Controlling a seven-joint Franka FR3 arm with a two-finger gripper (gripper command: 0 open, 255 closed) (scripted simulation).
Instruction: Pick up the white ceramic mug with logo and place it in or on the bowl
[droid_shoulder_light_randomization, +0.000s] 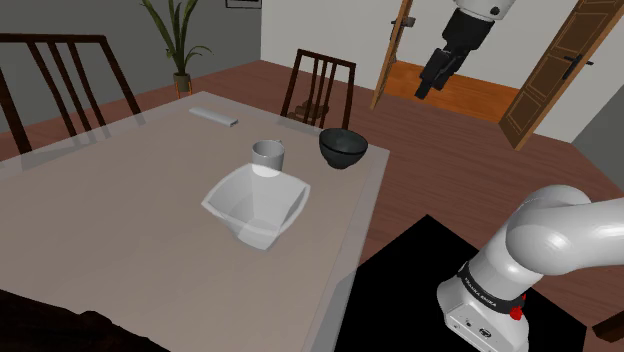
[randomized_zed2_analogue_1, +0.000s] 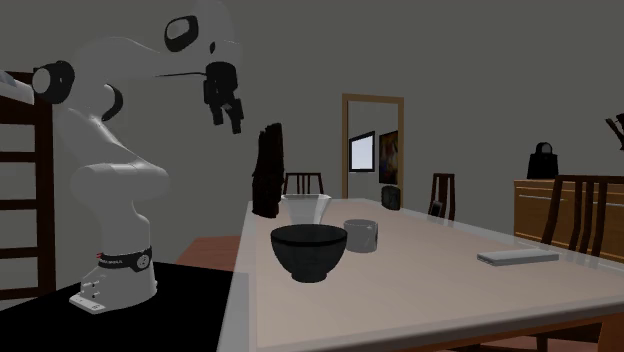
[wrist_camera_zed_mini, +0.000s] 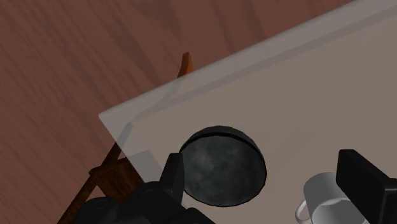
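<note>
Small lettering runs in a thin pale line on the dark band (droid_shoulder_light_randomization: 488, 292) around the arm's (droid_shoulder_light_randomization: 560, 235) base, reading FRANKA EMIKA in the shoulder view. The mug (droid_shoulder_light_randomization: 268, 155) turns a plain pale grey side to the cameras. It stands upright on the counter (droid_shoulder_light_randomization: 100, 200), just beside the far rim of the white bowl (droid_shoulder_light_randomization: 255, 205) (an angular, four-cornered one) and near the black bowl (droid_shoulder_light_randomization: 343, 148), which sits to the shoulder view's right of it. From the shoulder view I cannot tell whether the mug and the white bowl touch, though the second exterior view shows a gap between them. The black bowl lies closest to an edge, near the counter's far corner on the stand's (droid_shoulder_light_randomization: 420, 260) side, where a chair (droid_shoulder_light_randomization: 322, 85) is drawn up. The gripper (droid_shoulder_light_randomization: 427, 88) hangs high over the floor (droid_shoulder_light_randomization: 440, 140) beyond that corner, well apart from the mug. It is released, its two fingers standing apart and clasping nothing. In the wrist view it looks down on the black bowl, with the mug's rim and handle just beside one finger. The widest bare stretch of counter spreads to the shoulder view's left of the bowls, with only a flat white slab (droid_shoulder_light_randomization: 213, 116) lying near the far edge.
</note>
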